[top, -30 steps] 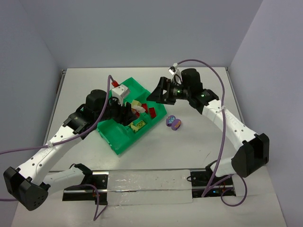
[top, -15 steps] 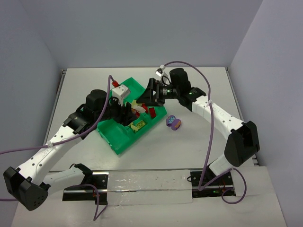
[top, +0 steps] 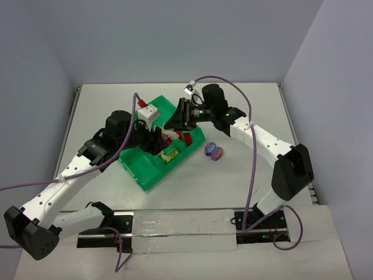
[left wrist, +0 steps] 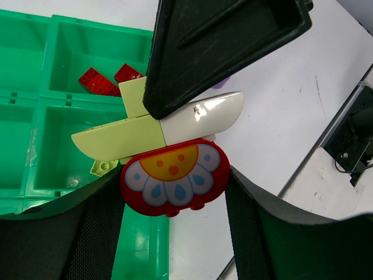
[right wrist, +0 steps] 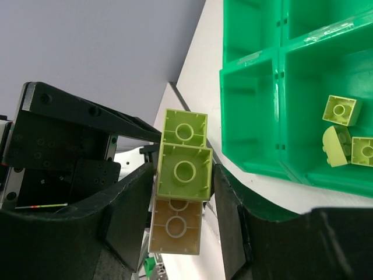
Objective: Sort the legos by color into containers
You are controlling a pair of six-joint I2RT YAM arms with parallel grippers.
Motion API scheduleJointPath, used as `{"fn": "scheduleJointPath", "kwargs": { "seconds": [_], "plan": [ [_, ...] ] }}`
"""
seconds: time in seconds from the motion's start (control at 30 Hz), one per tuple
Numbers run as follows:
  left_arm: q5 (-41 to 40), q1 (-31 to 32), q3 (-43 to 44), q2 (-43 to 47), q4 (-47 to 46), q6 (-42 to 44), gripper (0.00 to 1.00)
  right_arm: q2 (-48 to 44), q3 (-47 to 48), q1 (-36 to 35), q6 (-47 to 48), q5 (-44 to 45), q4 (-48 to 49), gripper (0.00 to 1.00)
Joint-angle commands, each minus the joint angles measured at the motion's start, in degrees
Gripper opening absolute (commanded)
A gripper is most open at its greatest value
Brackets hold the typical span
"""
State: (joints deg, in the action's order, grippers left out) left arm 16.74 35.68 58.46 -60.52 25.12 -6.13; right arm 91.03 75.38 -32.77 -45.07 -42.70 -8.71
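A stuck-together lego stack [left wrist: 169, 125] hangs over the green tray [top: 140, 169], made of a red flower-printed piece [left wrist: 172, 178], yellow-green bricks and a white one. My left gripper [left wrist: 173, 189] is shut on the red piece. My right gripper [right wrist: 183, 175] is shut on a yellow-green brick [right wrist: 183, 171] of that same stack, with a tan brick [right wrist: 175, 226] below it. In the top view the two grippers [top: 172, 127] meet above the tray's middle. Red legos [left wrist: 96, 81] and yellow-green legos [right wrist: 341, 111] lie in separate containers. Purple legos [top: 213, 151] rest on the table.
The tray sits at an angle left of centre, with my left arm [top: 76, 166] reaching over its left side. My right arm [top: 262, 140] arches in from the right above the purple legos. The table's far edge meets the back wall [top: 175, 46].
My right arm has swung left to the stack held by the left gripper, and its jaws have closed on the yellow-green brick. The left arm has stayed still.
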Motion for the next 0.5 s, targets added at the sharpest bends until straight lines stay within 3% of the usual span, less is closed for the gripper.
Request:
{"fn": "scheduleJointPath", "kwargs": {
  "seconds": [0.0,0.07,0.13,0.47],
  "plan": [
    [-0.79,-0.04,1.22,1.55,-2.67,0.99,0.0,0.19,2.61,-0.31,-0.38,-1.68,3.63,0.31],
    [-0.97,-0.02,1.11,1.69,-2.57,1.03,0.0,-0.24,2.15,-0.19,-0.86,-0.55,4.03,0.1],
    [-1.18,-0.09,0.89,2.12,-2.4,1.01,0.0,-0.73,1.15,0.41,-1.78,0.34,4.48,0.0],
    [-2.15,-0.09,0.08,3.22,-2.1,0.86,0.0,-4.28,-5.94,6.76,-9.68,2.18,13.63,0.0]
  ]
}}
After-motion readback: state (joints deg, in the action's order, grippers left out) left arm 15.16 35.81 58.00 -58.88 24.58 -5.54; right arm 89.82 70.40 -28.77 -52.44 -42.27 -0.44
